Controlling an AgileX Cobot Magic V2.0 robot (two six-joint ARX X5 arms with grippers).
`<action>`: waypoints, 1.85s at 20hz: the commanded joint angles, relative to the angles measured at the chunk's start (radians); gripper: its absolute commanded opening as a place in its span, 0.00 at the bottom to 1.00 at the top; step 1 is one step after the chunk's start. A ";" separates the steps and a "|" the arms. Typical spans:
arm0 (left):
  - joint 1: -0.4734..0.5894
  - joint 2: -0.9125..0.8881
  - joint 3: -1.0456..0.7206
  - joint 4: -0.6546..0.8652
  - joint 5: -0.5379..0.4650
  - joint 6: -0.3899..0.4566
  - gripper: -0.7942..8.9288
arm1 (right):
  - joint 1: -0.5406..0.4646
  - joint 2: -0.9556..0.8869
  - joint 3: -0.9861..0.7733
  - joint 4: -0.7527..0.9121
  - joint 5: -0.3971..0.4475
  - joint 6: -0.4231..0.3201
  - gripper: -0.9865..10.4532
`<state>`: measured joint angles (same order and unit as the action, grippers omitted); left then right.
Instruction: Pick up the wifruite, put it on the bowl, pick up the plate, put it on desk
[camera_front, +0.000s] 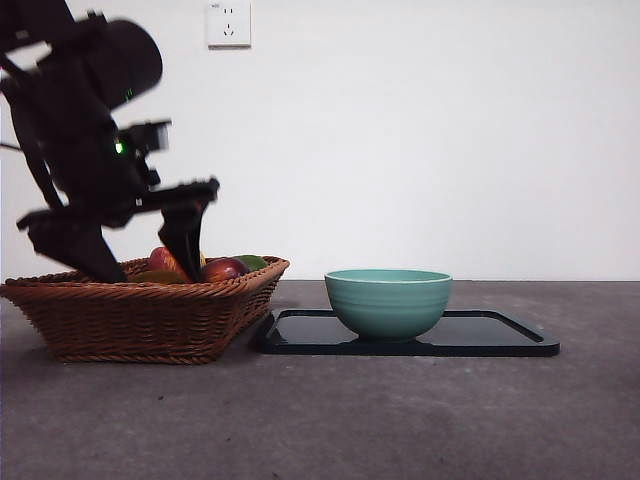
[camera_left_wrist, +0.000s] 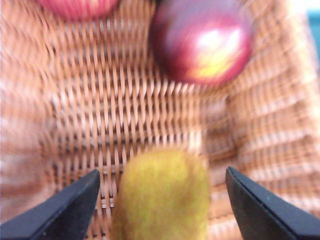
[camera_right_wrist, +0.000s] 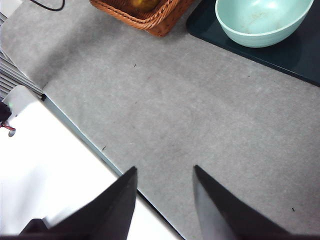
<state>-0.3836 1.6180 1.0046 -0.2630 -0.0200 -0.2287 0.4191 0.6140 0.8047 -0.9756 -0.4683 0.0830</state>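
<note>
Reaching into the wicker basket (camera_front: 140, 320) w/ my left gripper (camera_left_wrist: 162, 200), I'm keeping the jaws spread wide on either side of the wifruite (camera_left_wrist: 162, 195), not yet touching it as far as I can tell. It's lying on the basket's woven floor, apart from the dark red fruit (camera_left_wrist: 202, 40) and a second reddish one at the far edge (blurry, so details are rough). I'm judging it light, firm but bruisable, w/ a dull fuzzy-looking skin that shouldn't slip much; best hold is probably across its narrow middle, moderate squeeze. Room is tight: the basket wall is rising close on one side, so I'm expecting a straight lift before any sideways move, clearing the rim. The bowl (camera_front: 388, 300) is sitting empty on the dark plate (camera_front: 500, 335) just beside the basket, w/ open air above its rim. My right gripper (camera_right_wrist: 162, 177) is waiting w/ jaws parted over the bare desk (camera_right_wrist: 200, 115), well apart from the bowl.
</note>
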 joint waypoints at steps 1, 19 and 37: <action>-0.005 -0.077 0.016 -0.018 0.002 0.008 0.50 | 0.007 0.004 0.010 0.011 0.002 0.007 0.24; -0.017 -0.695 0.016 -0.515 0.623 0.251 0.50 | 0.007 0.005 0.010 0.063 0.050 0.037 0.24; -0.017 -0.696 0.016 -0.557 0.623 0.274 0.50 | 0.006 0.032 0.012 0.193 0.058 0.209 0.31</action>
<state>-0.3969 0.9161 1.0046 -0.8276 0.5999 0.0357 0.4191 0.6384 0.8051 -0.7891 -0.4141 0.2481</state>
